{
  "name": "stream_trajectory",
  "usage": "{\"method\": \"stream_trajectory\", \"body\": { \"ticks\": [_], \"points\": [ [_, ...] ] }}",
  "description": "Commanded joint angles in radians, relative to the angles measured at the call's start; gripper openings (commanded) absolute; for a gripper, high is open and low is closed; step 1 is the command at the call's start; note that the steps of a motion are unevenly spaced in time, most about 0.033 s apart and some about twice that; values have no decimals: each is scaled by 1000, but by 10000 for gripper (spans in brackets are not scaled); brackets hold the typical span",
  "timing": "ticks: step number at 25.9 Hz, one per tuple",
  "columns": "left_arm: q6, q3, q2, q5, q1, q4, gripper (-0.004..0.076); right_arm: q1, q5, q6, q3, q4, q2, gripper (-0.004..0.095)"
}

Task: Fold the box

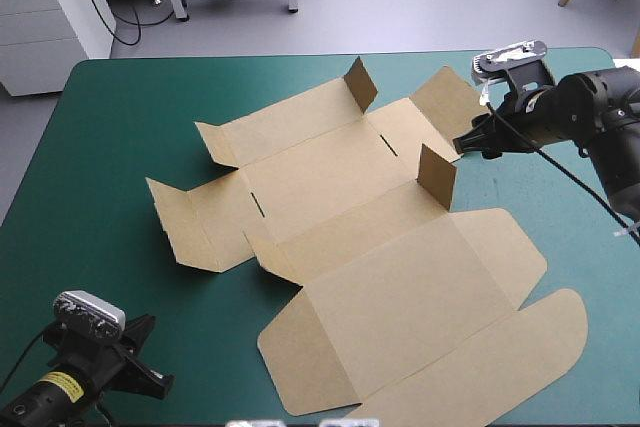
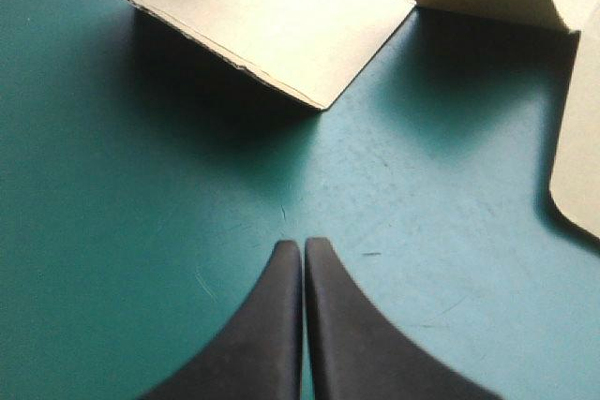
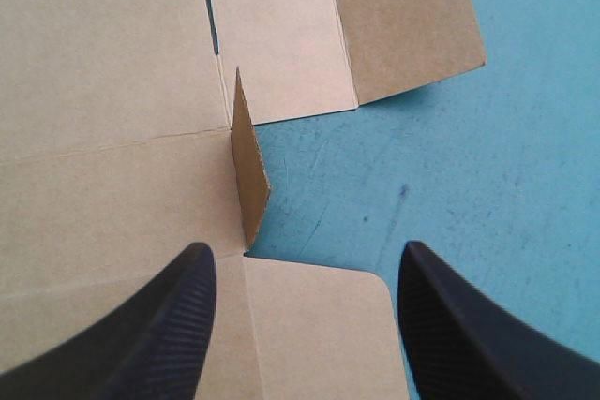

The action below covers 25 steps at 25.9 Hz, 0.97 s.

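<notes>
The box (image 1: 340,197) lies in the middle of the teal-green cover (image 1: 120,147) as an opened-out brown sheet. It is almost wholly flat, with only a few small tabs standing up, so the folding has barely begun. Its large lid panel (image 1: 420,297) reaches toward the table's near edge.

The right gripper (image 3: 307,259) hovers over the sheet's right edge with its black fingers spread wide and nothing between them. One upright tab (image 3: 248,170) stands just ahead of it, nearer one finger than the other.

The left gripper (image 2: 303,245) is at the near left corner with its fingers pressed together into a point and empty. It sits over bare cover, apart from the box's left side flap (image 2: 272,25).

The main risk, as I judge it, is that nothing pins the sheet:
- **Sliding or turning:** if the right gripper comes down and pushes on the tab or a wall panel, the light board may slide or turn on the cover instead of bending at its crease.
- **Drift toward the edge:** a shove toward the near side could carry the lid panel closer to the table's edge.
- **Crushed tab:** a descent slightly off line could flatten the tab or crush it under a finger instead of catching it between the two.
- **Spring-back:** a raised wall is likely to spring back if released before it is tucked.
</notes>
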Motion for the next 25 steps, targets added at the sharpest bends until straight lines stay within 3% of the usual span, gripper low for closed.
{"method": "stream_trajectory", "body": {
  "ticks": [1,5,25],
  "points": [
    [-7,-30,9,-59,-5,-13,-10,0,-59,-7,-29,26,-29,540],
    [-5,-30,9,-59,-5,-13,-10,0,-59,-85,-31,30,3,539],
    [-5,-30,9,-59,-5,-13,-10,0,33,-162,-281,160,386,539]
  ]
}}
